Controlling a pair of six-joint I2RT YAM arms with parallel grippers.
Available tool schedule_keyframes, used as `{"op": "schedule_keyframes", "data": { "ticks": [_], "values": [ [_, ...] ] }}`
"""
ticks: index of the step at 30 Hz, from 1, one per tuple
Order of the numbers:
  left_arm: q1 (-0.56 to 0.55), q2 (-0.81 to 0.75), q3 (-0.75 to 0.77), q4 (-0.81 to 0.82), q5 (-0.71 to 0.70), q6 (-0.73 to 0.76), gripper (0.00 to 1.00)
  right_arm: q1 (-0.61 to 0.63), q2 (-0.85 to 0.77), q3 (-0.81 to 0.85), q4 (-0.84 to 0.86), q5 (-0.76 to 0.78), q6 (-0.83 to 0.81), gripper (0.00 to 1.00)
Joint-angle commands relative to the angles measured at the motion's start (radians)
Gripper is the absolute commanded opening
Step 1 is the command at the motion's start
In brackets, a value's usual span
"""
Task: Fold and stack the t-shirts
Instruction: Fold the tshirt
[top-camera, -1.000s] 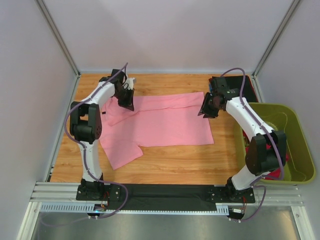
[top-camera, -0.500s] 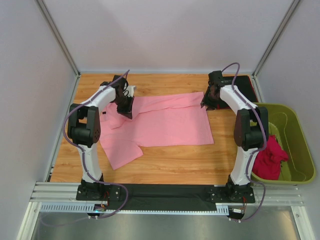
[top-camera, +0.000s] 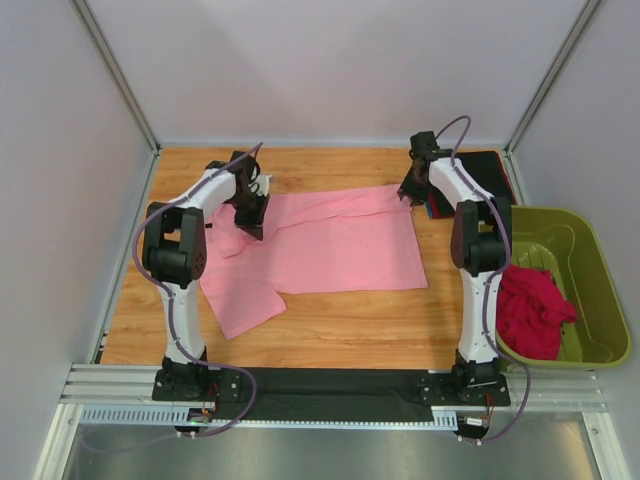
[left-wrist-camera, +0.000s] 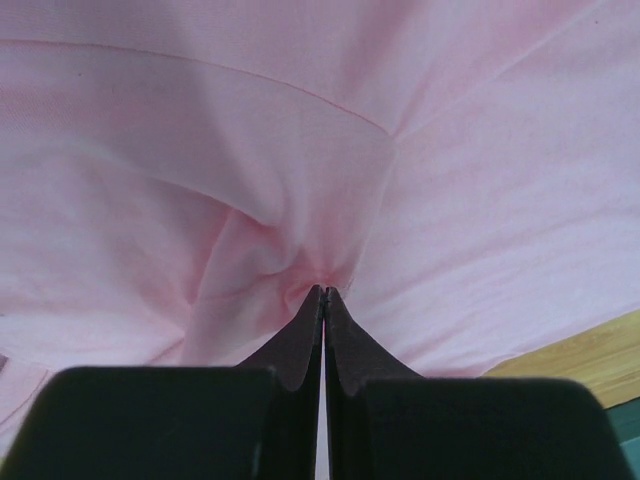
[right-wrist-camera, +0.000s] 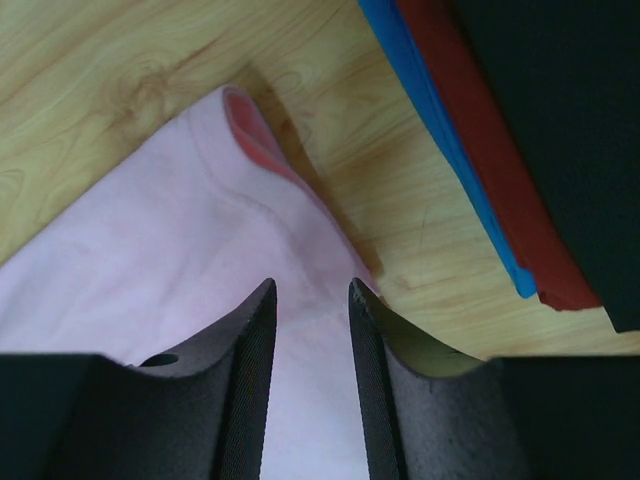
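Two grippers flank the far edge of the pink t-shirt (top-camera: 340, 245), spread mid-table. The left gripper (left-wrist-camera: 322, 292) is pinched tight on bunched cloth at far left. The right gripper (right-wrist-camera: 312, 285) is partly open, straddling the far-right corner and holding nothing. A shallow close could miss the hem; drifting right could snag the folded stack (right-wrist-camera: 570, 120).

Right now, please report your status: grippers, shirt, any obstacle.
Left gripper shut on pink shirt, cloth bunched. Right gripper open above the shirt's far right corner, not gripping. Folded stack lies close beside that corner, not touching.
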Motion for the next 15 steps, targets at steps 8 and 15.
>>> {"op": "schedule_keyframes", "data": {
  "ticks": [8,15],
  "values": [
    [-0.006,0.067,0.118,-0.110,-0.100,-0.020,0.00,-0.005,0.102,0.091,-0.028,0.074,0.011,0.27],
    [-0.004,0.050,0.149,-0.156,-0.221,-0.023,0.00,-0.016,0.079,0.120,-0.032,0.089,-0.029,0.00]
  ]
}}
